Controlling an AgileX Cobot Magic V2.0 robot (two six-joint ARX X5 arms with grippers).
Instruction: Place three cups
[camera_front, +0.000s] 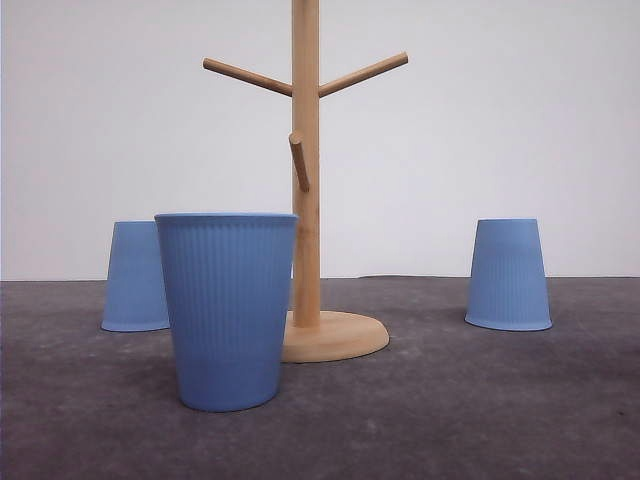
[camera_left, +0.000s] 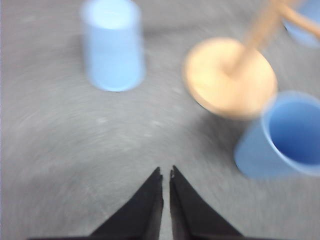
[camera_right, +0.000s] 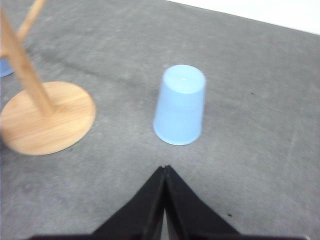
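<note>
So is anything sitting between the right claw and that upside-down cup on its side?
Nothing visible. The shut right claw faces the upside-down cup across bare table; the wooden rack stands off to one side.

A medium-blue tapered plastic cup with fine vertical ribbing and a smooth rim band (camera_front: 228, 310) stands upright at the front; its inside (camera_left: 295, 130) is a deeper blue. At about ten o'clock from it, a paler light-blue ribbed cup turned rim-down (camera_front: 135, 277) looks whitish-blue on its flat base (camera_left: 111, 14). At about two o'clock, a matching light-blue upside-down ribbed cup (camera_front: 508, 275) has the same pale base (camera_right: 184, 79). The pale honey-coloured wooden peg stand with a round base (camera_front: 306, 200) shows faint straight grain on its disc (camera_right: 55, 120). The mottled dark-grey tabletop (camera_front: 480, 400) meets a plain off-white wall (camera_front: 500, 120). The matte black pointed fingers of the left gripper (camera_left: 166, 176) and the right gripper (camera_right: 165, 170) are plain, unpatterned.
</note>
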